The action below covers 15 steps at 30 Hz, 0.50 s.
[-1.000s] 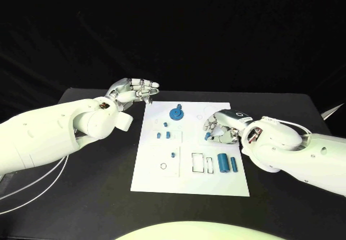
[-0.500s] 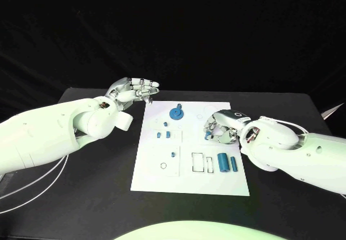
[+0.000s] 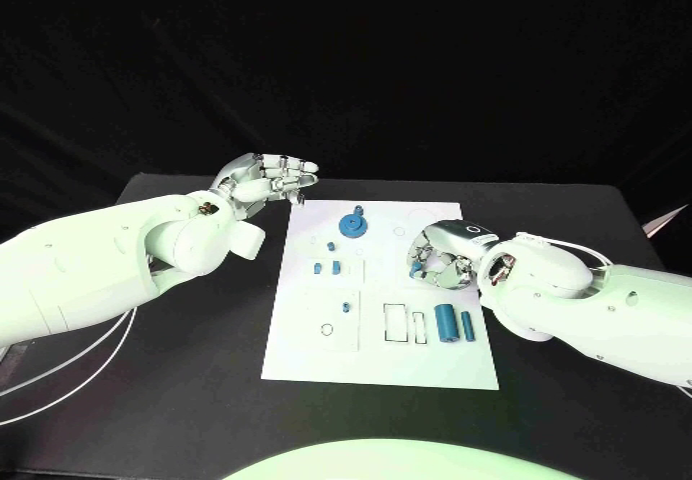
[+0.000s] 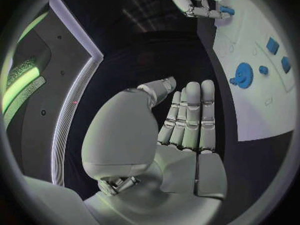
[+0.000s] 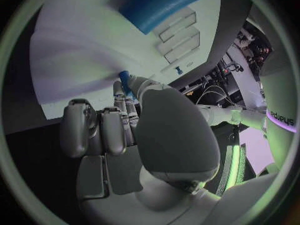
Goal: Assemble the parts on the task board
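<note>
Holding a small blue part [image 3: 415,270] in curled fingertips, the right hand [image 3: 440,257] sits over the right-middle of the task board [image 3: 378,355]; right wrist view shows the same blue piece [image 5: 125,80] pinched at the fingertips, close above the white plate [image 5: 75,60]. Cannot tell whether the part touches the board.

Left hand [image 3: 270,181] hovers off the board's far left corner, above the black table [image 3: 173,400]. Left wrist view shows its fingers [image 4: 190,115] straight and side by side, thumb apart, nothing in the palm, so it's empty and open.

Parts on the board, head view:
- blue gear [image 3: 353,226] with a peg standing at its centre, far middle of the board; also seen in the left wrist view [image 4: 242,75].
- small blue peg [image 3: 391,228] just left of and nearer than the gear.
- two short blue pieces [image 3: 327,268] side by side, left-middle.
- one tiny blue piece, nearer, left of centre.
- two blue cylinders [image 3: 454,324] lying parallel at the near right; the larger one [image 3: 446,321] on the left, the thinner one [image 3: 467,328] beside it, near the right arm's wrist.
- empty rectangular slots [image 3: 397,325] just left of the cylinders, a small ring outline [image 3: 327,329] further left.

Right wrist view also shows a big blue cylinder [image 5: 159,5] lying on the plate next to the slot outlines [image 5: 181,35].
</note>
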### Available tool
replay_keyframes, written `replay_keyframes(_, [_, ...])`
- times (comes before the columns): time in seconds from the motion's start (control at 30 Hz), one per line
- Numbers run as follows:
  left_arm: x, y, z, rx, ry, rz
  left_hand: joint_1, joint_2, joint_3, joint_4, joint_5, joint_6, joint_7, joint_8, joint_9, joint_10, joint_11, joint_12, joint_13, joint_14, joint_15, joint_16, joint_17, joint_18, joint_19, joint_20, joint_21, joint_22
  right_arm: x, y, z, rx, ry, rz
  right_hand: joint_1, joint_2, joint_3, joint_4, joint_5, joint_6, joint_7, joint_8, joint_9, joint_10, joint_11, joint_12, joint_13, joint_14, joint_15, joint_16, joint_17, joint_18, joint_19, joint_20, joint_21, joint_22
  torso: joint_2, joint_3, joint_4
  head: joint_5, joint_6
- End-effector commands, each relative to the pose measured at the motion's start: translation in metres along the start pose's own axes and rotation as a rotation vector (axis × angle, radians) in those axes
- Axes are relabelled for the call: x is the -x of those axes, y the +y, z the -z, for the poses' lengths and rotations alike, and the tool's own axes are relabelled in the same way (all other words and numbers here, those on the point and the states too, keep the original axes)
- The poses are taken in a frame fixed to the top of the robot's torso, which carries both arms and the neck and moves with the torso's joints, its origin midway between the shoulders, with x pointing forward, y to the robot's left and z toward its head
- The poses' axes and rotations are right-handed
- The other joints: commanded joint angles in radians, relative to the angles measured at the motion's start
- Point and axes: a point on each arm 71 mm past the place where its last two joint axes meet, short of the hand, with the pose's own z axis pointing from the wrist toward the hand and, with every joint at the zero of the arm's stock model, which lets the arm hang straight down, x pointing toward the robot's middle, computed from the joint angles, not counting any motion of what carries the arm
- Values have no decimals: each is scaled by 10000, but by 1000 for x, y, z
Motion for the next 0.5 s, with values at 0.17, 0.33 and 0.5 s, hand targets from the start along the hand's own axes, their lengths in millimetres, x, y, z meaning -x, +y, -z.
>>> replay_keyframes(0.17, [-2, -2, 0, -108, 148, 66, -27, 47, -55, 28, 44, -89, 139, 53, -6, -57, -8, 64, -2, -78, 26, -15, -10, 63, 18, 84, -66, -16, -4, 0, 0, 19, 214, 211, -229, 88, 377, -248, -75, 231, -58, 155, 97, 403, -88, -63, 50, 318, -130, 74, 8, -109, 386, -121, 142, 1141, 5, -5, -6, -9, -14])
replay_keyframes(0.33, [-1, -2, 0, -113, 133, 61, -27, 47, -55, 28, 44, -89, 139, 53, -6, -57, -8, 64, -2, -78, 26, -15, -10, 63, 18, 84, -66, -16, -1, 1, 1, 59, -182, 80, -387, 262, 653, -623, -90, 476, -164, 365, 268, 839, -208, -73, 128, 335, -234, 106, 59, -151, 440, -205, 375, 1272, 4, 5, 3, -23, -14])
replay_keyframes(0.5, [-1, -2, 0, -124, 114, 55, -30, 59, -54, 36, 46, -94, 142, 59, -6, -64, -6, 72, -2, -79, 27, -12, -11, 63, 20, 86, -70, -19, 4, 1, 3, 72, -921, -239, -491, 406, 976, -988, -74, 537, -193, 537, 449, 1128, -278, -119, 190, 364, -291, 162, 159, -194, 491, -267, 601, 1397, -1, 6, -2, -33, -6])
